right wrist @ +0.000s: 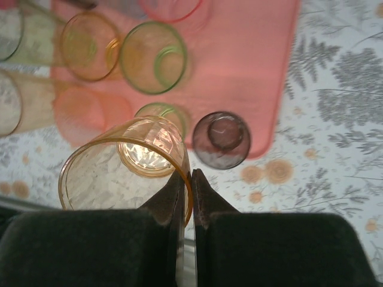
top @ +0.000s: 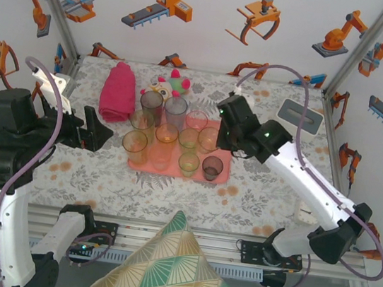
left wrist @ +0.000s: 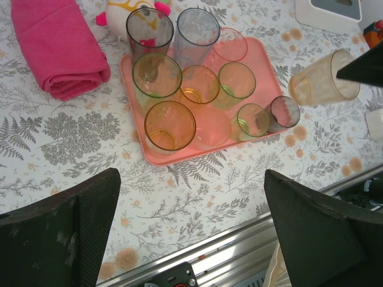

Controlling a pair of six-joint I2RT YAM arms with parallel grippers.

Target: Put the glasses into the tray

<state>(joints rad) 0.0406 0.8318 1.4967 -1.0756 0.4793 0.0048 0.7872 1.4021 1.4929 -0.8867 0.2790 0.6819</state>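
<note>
Tumblers, small translucent glasses (left wrist: 198, 84) tinted amber, green, pink and grey, stand clustered upright on a flat salmon-pink rectangular tray (left wrist: 263, 60) in the middle of a leaf-patterned table (left wrist: 78, 137). The right gripper (right wrist: 191, 179) has its black fingers pinched together on the wall of one more tall amber tumbler (right wrist: 125, 161). This one hangs tilted at the tray's right side (lifted, it seems, though the blurred wrist view leaves its height unclear). Close beside it a short smoky-purple glass (right wrist: 220, 139) sits at the tray's near right corner. The left gripper (left wrist: 191, 239) hovers over the table on the tray's near-left side, jaws spread wide and holding nothing. A rolled magenta towel (left wrist: 57, 48) lies left of the tray.
</note>
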